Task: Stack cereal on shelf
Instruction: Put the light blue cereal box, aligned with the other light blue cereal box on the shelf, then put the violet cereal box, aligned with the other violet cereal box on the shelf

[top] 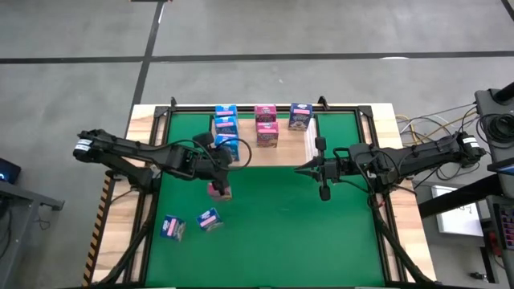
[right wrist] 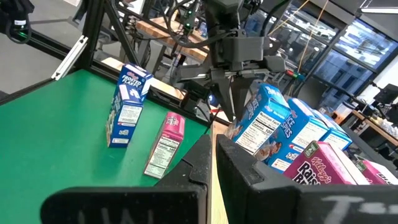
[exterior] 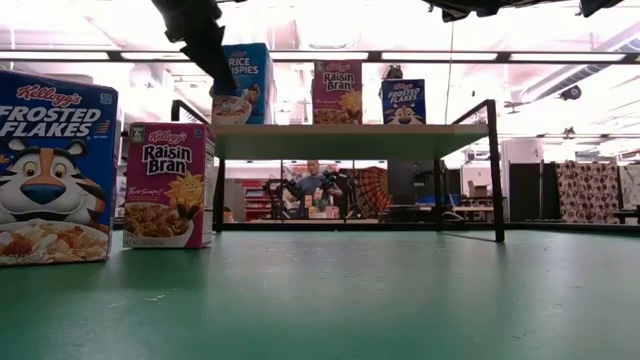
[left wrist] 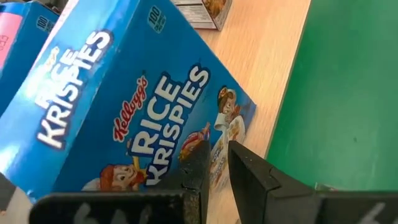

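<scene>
Frosted Flakes box (exterior: 50, 170) front: low-view only

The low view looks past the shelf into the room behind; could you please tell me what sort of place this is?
Probably a robotics lab or workshop in a large industrial hall. Behind the shelf a seated person works among other robot arms, ceiling strip lights run overhead, and the high view shows a bare concrete floor.

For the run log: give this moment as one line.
left gripper: shut on light blue box at shelf | right gripper: shut, empty, waiting
</scene>
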Motion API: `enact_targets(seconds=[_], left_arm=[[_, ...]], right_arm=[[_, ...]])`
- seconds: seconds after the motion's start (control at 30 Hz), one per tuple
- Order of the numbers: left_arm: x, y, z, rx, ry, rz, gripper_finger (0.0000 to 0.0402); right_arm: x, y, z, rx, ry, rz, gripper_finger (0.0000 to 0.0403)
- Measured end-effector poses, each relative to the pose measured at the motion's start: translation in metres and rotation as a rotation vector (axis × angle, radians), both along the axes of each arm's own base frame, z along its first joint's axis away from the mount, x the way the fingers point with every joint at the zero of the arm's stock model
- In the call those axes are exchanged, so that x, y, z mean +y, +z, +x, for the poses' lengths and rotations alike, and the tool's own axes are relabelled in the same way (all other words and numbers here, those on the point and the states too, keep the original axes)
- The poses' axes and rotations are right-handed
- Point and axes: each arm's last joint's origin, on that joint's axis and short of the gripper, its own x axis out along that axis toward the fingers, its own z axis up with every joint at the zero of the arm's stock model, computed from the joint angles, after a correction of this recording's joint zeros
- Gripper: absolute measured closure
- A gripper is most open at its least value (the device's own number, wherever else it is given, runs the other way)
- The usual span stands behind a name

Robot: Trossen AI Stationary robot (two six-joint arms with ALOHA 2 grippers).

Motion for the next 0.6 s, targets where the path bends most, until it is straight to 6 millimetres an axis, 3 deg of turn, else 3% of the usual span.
enact_targets(seconds=[0.2,0.37,0.6], left_arm=[[-0.005,0.003,0.008,-0.09,-0.019,-0.058,0.0362],[-0.018,0.008,0.017,-0.133,-0.173,-0.112,0.0362],[-0.027,0.058,0.013,-0.192,-0.273,0.037,0.0362]], right_arm=[[0.0,0.0,0.0,0.0,0.0,0.0,0.039],[0.0,0.0,0.0,0.0,0.0,0.0,0.039],[0.0,0.0,0.0,0.001,0.0,0.0,0.039]])
